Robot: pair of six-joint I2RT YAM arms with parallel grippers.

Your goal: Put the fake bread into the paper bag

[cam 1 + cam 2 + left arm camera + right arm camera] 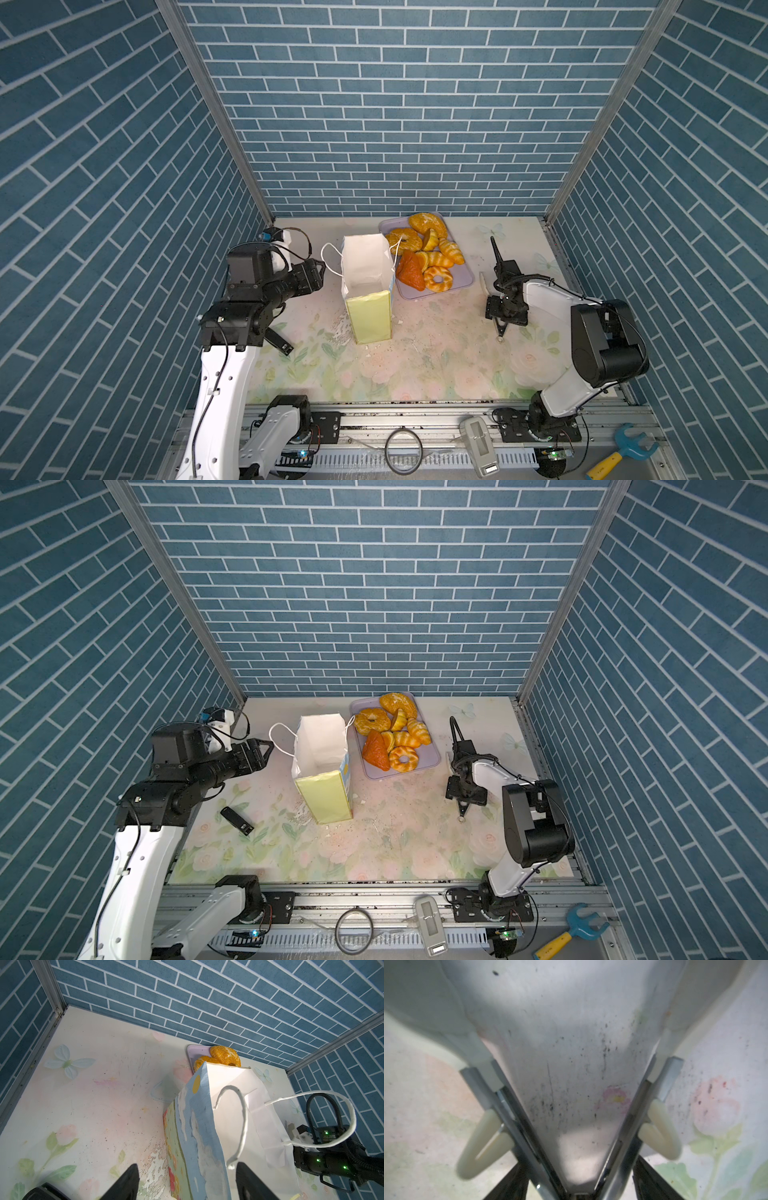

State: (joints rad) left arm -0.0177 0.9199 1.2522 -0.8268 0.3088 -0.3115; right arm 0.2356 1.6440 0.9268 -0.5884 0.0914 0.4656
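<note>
Left wrist view shows your left gripper point(187, 1165) levelled at the upright, open-mouthed paper bag point(228, 1088), jaws apart, short of its blue face. Beyond the bag, glossy golden fake bread point(436, 259) lies heaped on a lavender tray point(461, 278). Your right gripper point(578, 1162) tilts tableward, clamped on tongs point(508, 1105).

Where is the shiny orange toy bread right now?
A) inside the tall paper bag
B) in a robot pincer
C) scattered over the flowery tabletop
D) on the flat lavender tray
D: the glossy orange toy pastries lie piled on the flat lavender tray, while the tall paper bag beside it shows no bread inside.
</note>
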